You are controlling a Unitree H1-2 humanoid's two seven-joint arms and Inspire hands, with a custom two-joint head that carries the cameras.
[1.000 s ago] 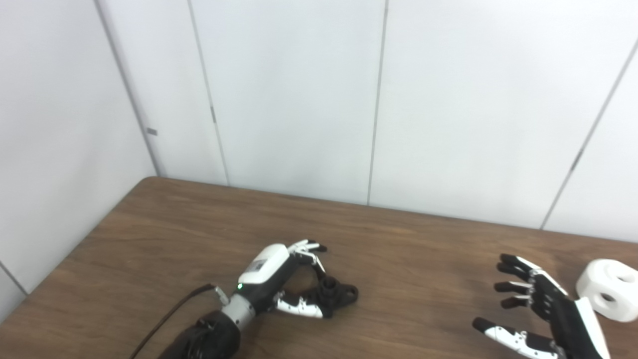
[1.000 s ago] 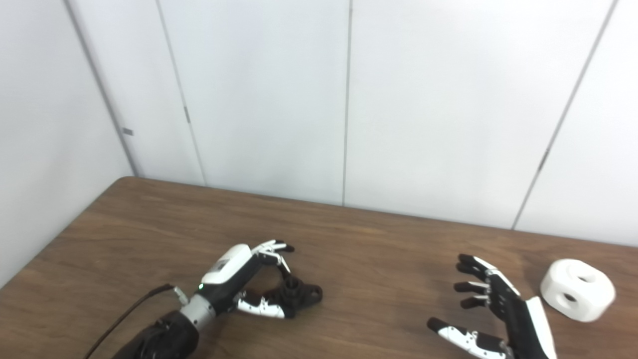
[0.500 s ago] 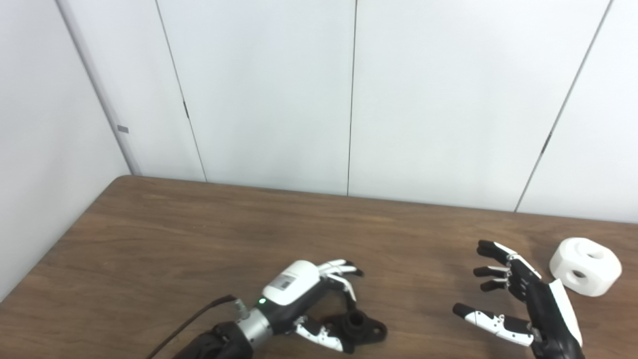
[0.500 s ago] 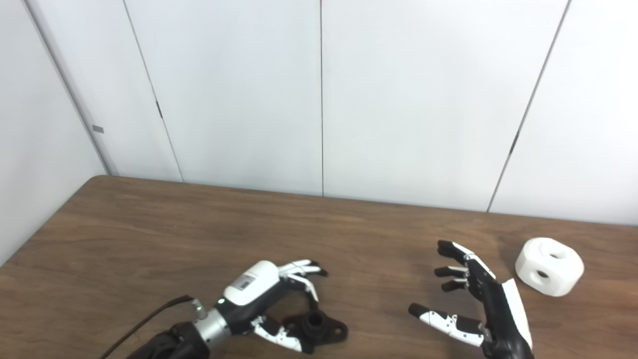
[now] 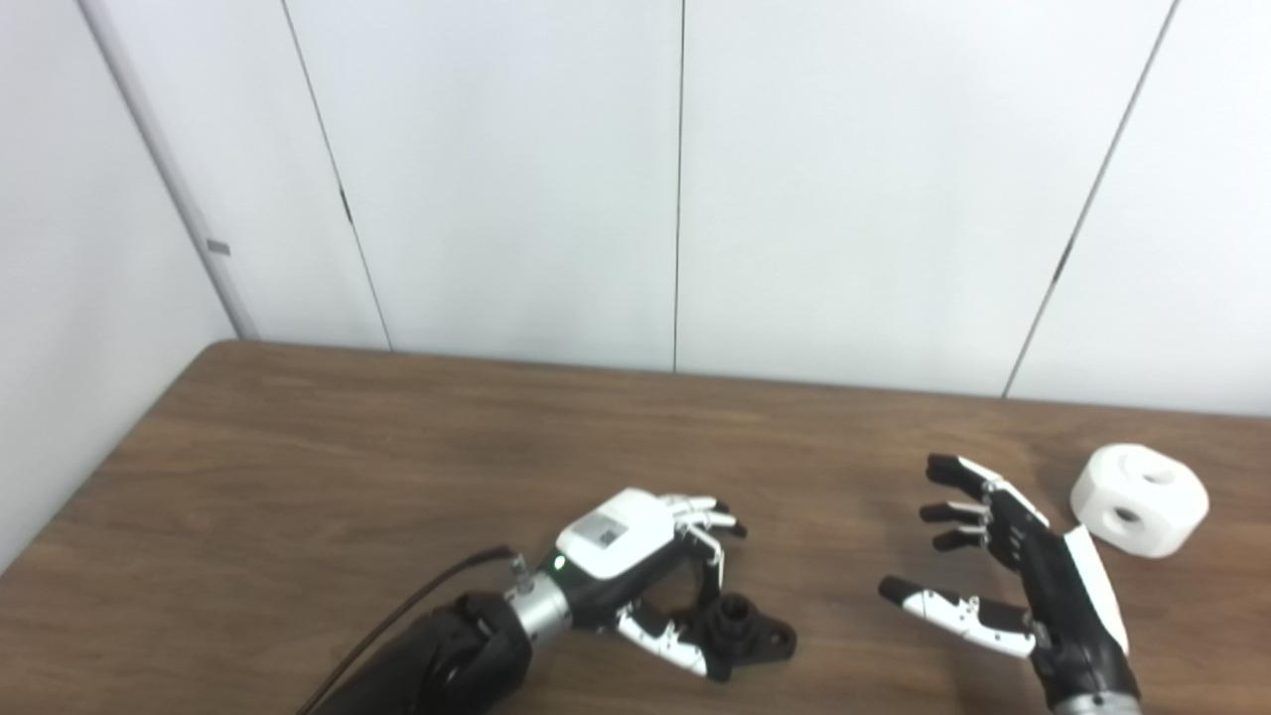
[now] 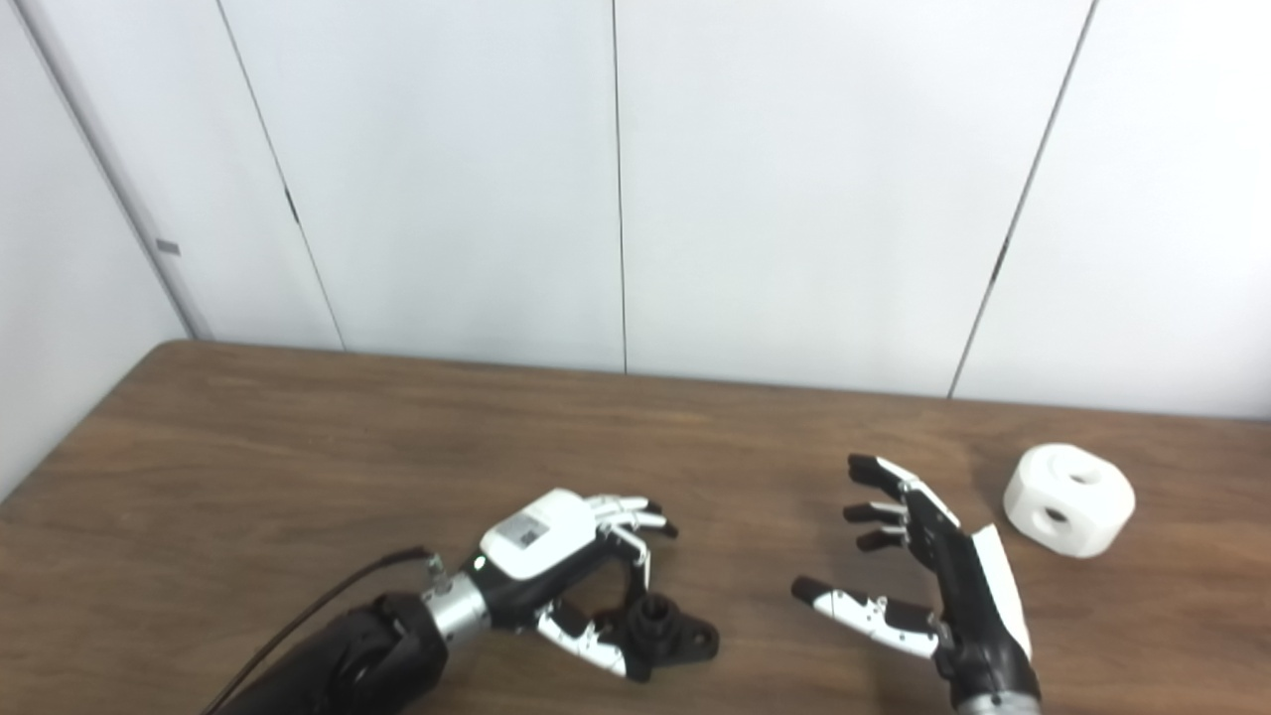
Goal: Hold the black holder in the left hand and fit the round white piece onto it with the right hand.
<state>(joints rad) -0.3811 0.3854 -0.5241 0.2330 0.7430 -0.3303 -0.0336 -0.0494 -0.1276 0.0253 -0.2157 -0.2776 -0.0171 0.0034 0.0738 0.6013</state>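
Note:
The black holder (image 5: 752, 637) is a small base with a short upright post, low at the table surface near the front edge. My left hand (image 5: 643, 554) is curled around it, thumb against its near side and fingers arched over the post. I cannot tell whether it is lifted off the table. The round white piece (image 5: 1140, 500), with round holes in its top and side, sits on the table at the far right. My right hand (image 5: 1013, 571) is open and empty, fingers spread, just left of the white piece and apart from it.
The brown wooden table (image 5: 397, 447) runs back to white wall panels (image 5: 516, 199). A black cable (image 5: 407, 616) trails from my left wrist toward the front edge.
The camera has shifted, so the whole picture moved. Against the table, my left hand and the black holder have moved together to the right and nearer. My right hand stays open beside the white piece.

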